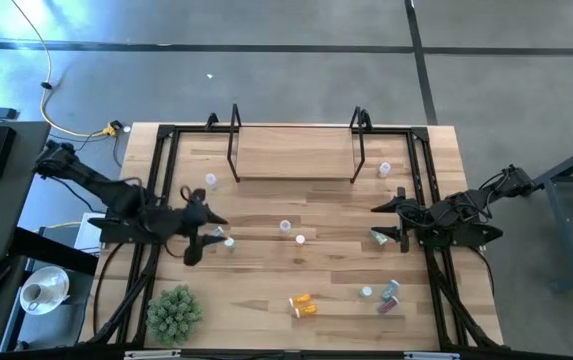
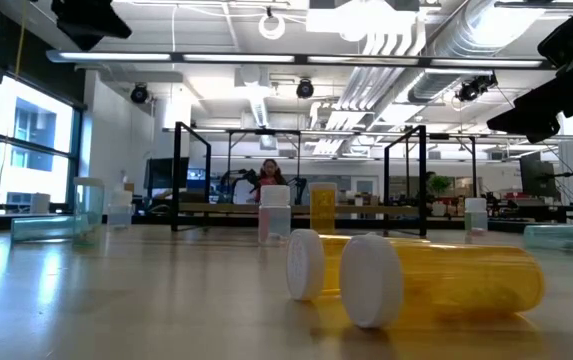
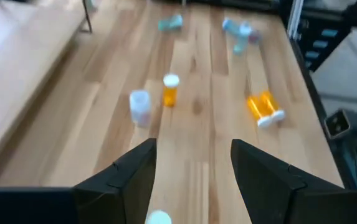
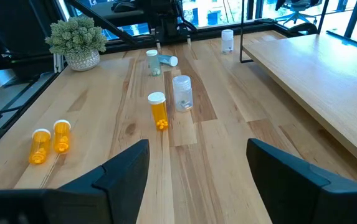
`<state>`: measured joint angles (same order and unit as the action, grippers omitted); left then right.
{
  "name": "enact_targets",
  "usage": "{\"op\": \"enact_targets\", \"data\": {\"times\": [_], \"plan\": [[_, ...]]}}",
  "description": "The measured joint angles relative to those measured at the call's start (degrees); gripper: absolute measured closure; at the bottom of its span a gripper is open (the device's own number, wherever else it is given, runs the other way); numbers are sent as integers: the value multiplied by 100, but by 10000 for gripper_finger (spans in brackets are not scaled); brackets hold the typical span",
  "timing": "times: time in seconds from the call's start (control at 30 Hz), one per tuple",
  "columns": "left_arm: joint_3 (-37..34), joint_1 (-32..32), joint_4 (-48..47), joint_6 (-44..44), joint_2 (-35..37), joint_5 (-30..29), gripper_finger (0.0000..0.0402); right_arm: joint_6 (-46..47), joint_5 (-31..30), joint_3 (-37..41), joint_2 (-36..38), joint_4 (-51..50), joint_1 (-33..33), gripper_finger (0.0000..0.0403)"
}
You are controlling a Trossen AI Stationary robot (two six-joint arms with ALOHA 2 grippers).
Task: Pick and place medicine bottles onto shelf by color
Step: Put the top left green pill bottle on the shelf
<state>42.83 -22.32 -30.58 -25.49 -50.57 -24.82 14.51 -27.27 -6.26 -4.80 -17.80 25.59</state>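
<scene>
- The left arm's dark two-finger claw [image 1: 206, 232] hangs spread and empty over the left half of the big butcher-block wooden tabletop [image 1: 266, 300], above a small teal-green pill bottle with a white cap [image 1: 228, 241]; its fingers [image 3: 134, 177] frame bare wood.
- By the look of things the sorting has barely begun: the low, light-wood shelf with thin black metal end frames [image 1: 296, 150] carries nothing on its board, and one whitish bottle stands just outside each end [image 1: 211, 180] [image 1: 385, 168].
- Mid-table, a clear bottle [image 1: 285, 226] and an upright orange one [image 1: 299, 238] stand close together and well apart from either arm.
- At the near edge two orange bottles [image 1: 303, 304] lie on their sides, touching; a green spiky plant ball in a pot [image 1: 174, 312] sits at the near left corner, clear of them.
- Further right, a teal bottle [image 1: 366, 292] and a purple-and-teal pair [image 1: 390, 297] lie near the right rail, where a reach looks tightest.
- The right arm's claw [image 1: 387, 220] waits at the right edge, fingers [image 4: 125, 171] wide apart and holding nothing, a teal bottle [image 1: 379, 238] just beside it.
- Room looks generous in the table's centre and in front of the shelf; the shelf's uprights narrow any approach from the ends.
</scene>
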Motion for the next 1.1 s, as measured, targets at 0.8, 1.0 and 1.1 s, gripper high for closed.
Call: {"op": "enact_targets", "data": {"times": [0.8, 1.0, 1.1], "plan": [[0, -99, -202, -3456, -1776, -218, 204, 0, 1, 0, 0, 0, 0, 143], [0, -101, -440, -3865, -1996, -340, 204, 0, 0, 0, 0, -9, 0, 143], [0, -101, -614, -4068, -2122, -406, 204, 1, 2, 0, -4, -23, 1, 143]]}}
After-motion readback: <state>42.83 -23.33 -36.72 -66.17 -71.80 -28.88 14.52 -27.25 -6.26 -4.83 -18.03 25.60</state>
